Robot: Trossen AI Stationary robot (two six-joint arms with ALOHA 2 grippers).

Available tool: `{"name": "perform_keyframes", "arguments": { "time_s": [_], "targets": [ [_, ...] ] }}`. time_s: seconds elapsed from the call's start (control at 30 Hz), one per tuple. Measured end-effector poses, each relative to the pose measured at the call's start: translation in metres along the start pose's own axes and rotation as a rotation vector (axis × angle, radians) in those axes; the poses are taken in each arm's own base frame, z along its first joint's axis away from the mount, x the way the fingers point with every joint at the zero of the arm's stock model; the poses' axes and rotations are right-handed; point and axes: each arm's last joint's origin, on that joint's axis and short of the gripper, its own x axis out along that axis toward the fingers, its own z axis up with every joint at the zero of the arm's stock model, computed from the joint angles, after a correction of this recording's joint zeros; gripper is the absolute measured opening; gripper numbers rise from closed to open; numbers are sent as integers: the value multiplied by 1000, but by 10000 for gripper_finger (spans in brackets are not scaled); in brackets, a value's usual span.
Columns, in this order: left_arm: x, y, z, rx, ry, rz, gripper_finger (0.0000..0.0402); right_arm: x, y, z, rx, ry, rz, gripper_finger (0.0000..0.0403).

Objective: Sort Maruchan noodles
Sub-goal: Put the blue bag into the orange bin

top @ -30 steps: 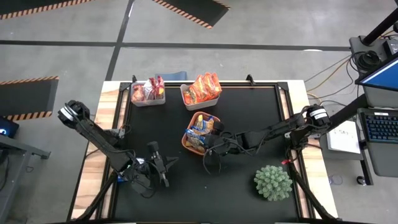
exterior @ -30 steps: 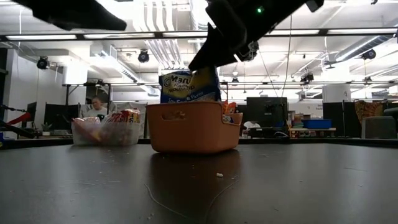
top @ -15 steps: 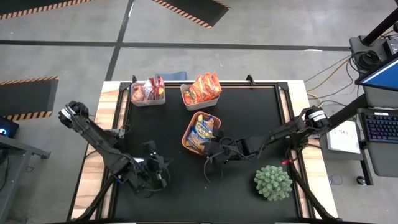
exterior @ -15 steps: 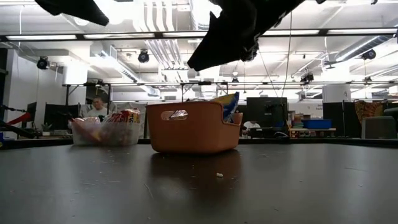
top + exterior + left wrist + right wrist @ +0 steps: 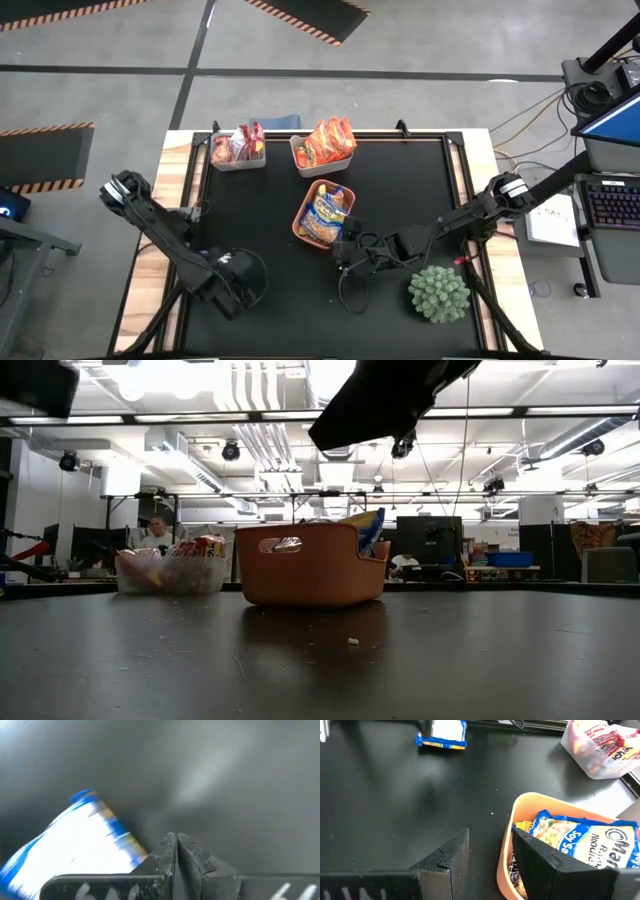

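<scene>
An orange tray [image 5: 301, 226] stands mid-table with blue-and-yellow Maruchan noodles [image 5: 328, 208] lying in it [image 5: 580, 840]. My right gripper [image 5: 343, 250] hovers open at the tray's near side [image 5: 490, 852], with nothing between its fingers. A loose blue-and-white packet [image 5: 442, 735] lies flat on the table at the near left. My left gripper [image 5: 240, 278] points down at the table right beside that packet [image 5: 75, 850], fingers shut [image 5: 176, 842] on nothing.
Two clear bins [image 5: 238, 150] [image 5: 322, 148] with orange-red packets stand at the far edge. A spiky green plant ball [image 5: 438, 292] sits at the near right, close to my right arm. Bare black table lies between the tray and the loose packet.
The blue-and-yellow packet that stood upright under my right gripper now lies down inside the orange tray. My right gripper has drawn back from the tray toward the near edge. My left gripper has tipped over and rolled, and now points down at the table.
</scene>
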Motion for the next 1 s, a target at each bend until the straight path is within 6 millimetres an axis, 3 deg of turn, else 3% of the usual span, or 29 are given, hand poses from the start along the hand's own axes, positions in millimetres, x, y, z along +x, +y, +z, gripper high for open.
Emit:
{"name": "perform_keyframes", "arguments": {
  "time_s": [0.17,0.27,0.73,1.0],
  "targets": [
    [15,13,-5,-139,49,280,1,0,0,0,-5,-1,-4,137],
    [21,14,-5,-152,40,354,15,0,0,0,-5,-1,-4,138],
    [49,3,-9,-143,30,417,198,0,0,0,-4,-1,-4,135],
    [57,-5,-9,-137,-20,353,232,0,-1,0,3,-1,-4,134]
  ]
}}
